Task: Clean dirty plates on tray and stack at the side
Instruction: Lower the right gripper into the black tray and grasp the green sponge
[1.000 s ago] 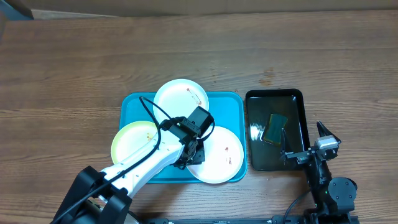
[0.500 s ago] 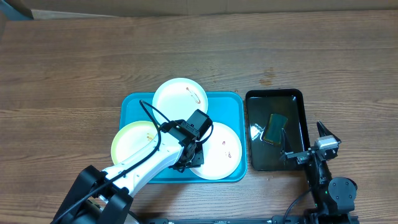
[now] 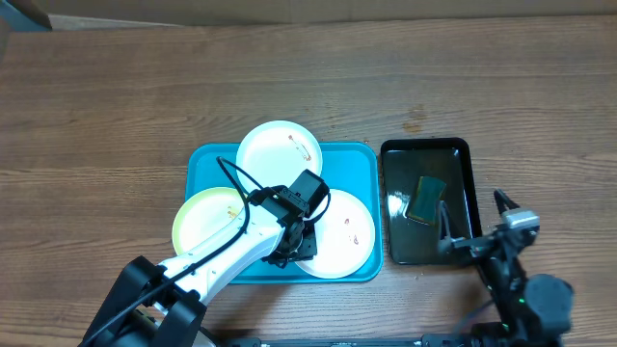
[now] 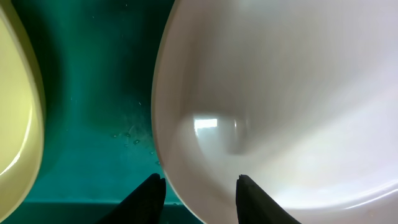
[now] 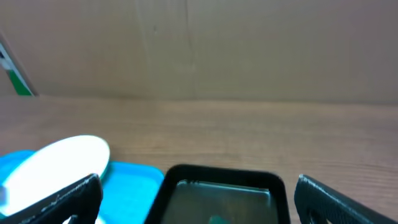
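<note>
The turquoise tray (image 3: 207, 164) holds three plates: a white one at the back (image 3: 280, 149), a pale yellow one at the left (image 3: 204, 220) and a white one at the right (image 3: 342, 236). My left gripper (image 3: 297, 243) is at the right white plate's left rim. In the left wrist view its jaws (image 4: 200, 199) straddle that rim of the white plate (image 4: 280, 93), with the yellow plate (image 4: 15, 112) and the tray floor (image 4: 93, 93) to the left. My right gripper (image 3: 472, 222) is open and empty at the front edge of the black tray; the right wrist view (image 5: 199, 199) shows its jaws wide apart.
A black glossy tray (image 3: 426, 146) stands right of the turquoise tray with a green sponge (image 3: 425, 198) in it. The right wrist view shows the black tray's rim (image 5: 217, 173), the turquoise tray (image 5: 130, 186) and a white plate (image 5: 59, 165). Bare wooden table lies all around.
The left gripper barely moved and the right white plate shifted slightly, back inside the tray's front edge. The right arm has shifted a little to the right.
</note>
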